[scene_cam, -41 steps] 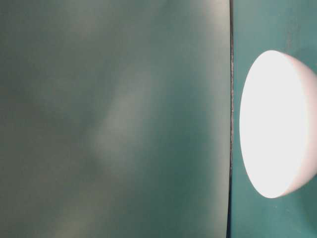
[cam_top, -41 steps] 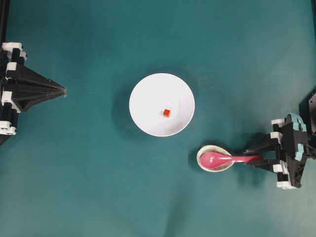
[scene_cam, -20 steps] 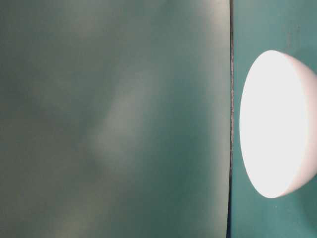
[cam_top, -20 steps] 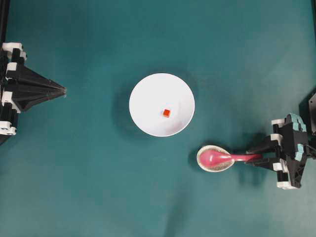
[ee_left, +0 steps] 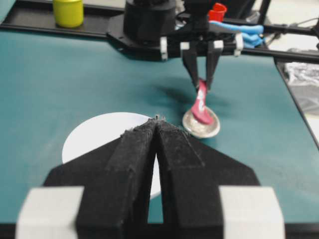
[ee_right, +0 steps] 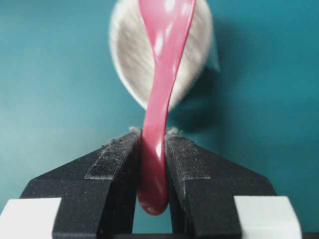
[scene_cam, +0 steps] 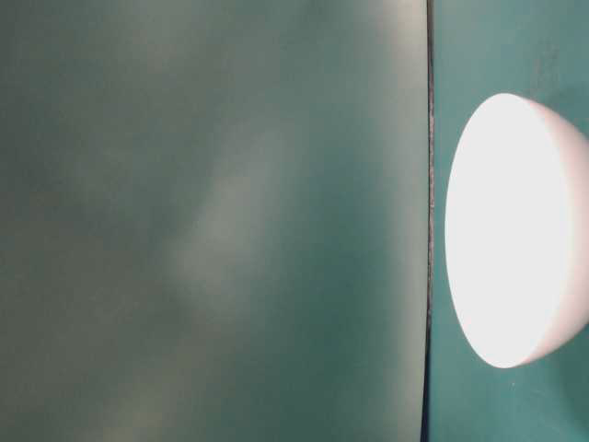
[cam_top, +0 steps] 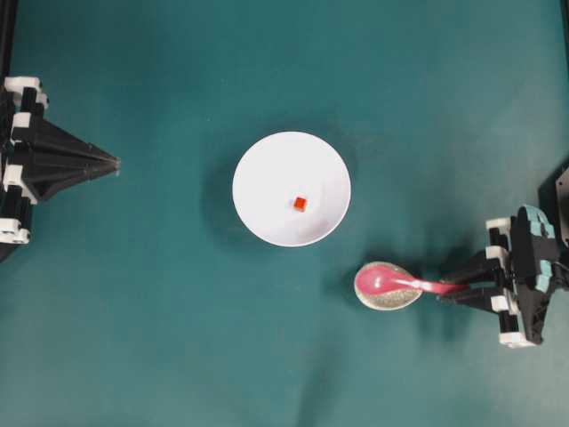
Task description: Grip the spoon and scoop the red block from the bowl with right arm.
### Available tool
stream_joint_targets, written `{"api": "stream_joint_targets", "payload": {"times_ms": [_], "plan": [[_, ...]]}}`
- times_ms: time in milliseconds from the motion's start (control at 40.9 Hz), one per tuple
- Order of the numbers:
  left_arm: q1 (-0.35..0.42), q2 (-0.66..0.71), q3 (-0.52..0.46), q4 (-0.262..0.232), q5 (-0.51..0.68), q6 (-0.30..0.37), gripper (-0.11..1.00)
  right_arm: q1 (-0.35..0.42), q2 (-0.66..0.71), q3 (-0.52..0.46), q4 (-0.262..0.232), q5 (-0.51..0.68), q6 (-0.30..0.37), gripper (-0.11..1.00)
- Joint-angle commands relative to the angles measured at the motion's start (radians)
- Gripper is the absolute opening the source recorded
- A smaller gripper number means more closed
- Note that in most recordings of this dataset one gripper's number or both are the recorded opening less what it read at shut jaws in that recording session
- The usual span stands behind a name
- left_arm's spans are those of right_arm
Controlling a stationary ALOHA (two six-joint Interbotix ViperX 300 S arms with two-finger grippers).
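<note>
The pink spoon [cam_top: 400,284] lies with its scoop over a small speckled dish [cam_top: 388,286], handle pointing right. My right gripper [cam_top: 452,288] is shut on the handle; in the right wrist view both pads press the spoon [ee_right: 157,119] near its end, right gripper [ee_right: 153,134]. The white bowl [cam_top: 267,173] sits mid-table with the tiny red block [cam_top: 300,204] inside it. My left gripper [cam_top: 116,163] rests shut and empty at the far left. From the left wrist view the left gripper [ee_left: 158,119] points at the bowl [ee_left: 99,134], with the spoon [ee_left: 201,103] beyond.
A yellow cup [ee_left: 68,12] and a red cap [ee_left: 217,11] stand past the table's far edge in the left wrist view. The bowl [scene_cam: 515,230] fills the right of the table-level view as a bright blur.
The right gripper's jaws have closed onto the spoon handle. The spoon's scoop has tilted and shifted slightly upward over the dish. The left arm has not moved.
</note>
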Motion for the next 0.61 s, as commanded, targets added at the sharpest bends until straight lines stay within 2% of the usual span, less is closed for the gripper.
{"api": "stream_joint_targets", "payload": {"times_ms": [0, 220, 391, 464, 586], "plan": [[0.0, 0.006, -0.025, 0.002, -0.006, 0.002, 0.0, 0.006, -0.06, -0.023, -0.003, 0.0, -0.002, 0.22], [0.0, 0.006, -0.025, 0.002, -0.006, 0.002, 0.0, 0.002, -0.158, -0.021, -0.003, 0.012, -0.009, 0.22], [0.0, 0.006, -0.025, 0.002, -0.006, 0.002, 0.0, -0.021, -0.221, -0.04, -0.003, 0.064, -0.014, 0.22], [0.0, 0.008, -0.025, 0.002, -0.006, 0.002, 0.0, -0.04, -0.255, -0.063, -0.003, 0.104, -0.012, 0.22], [0.0, 0.006, -0.025, 0.002, -0.006, 0.002, 0.0, -0.114, -0.307, -0.118, -0.003, 0.212, -0.015, 0.22]]}}
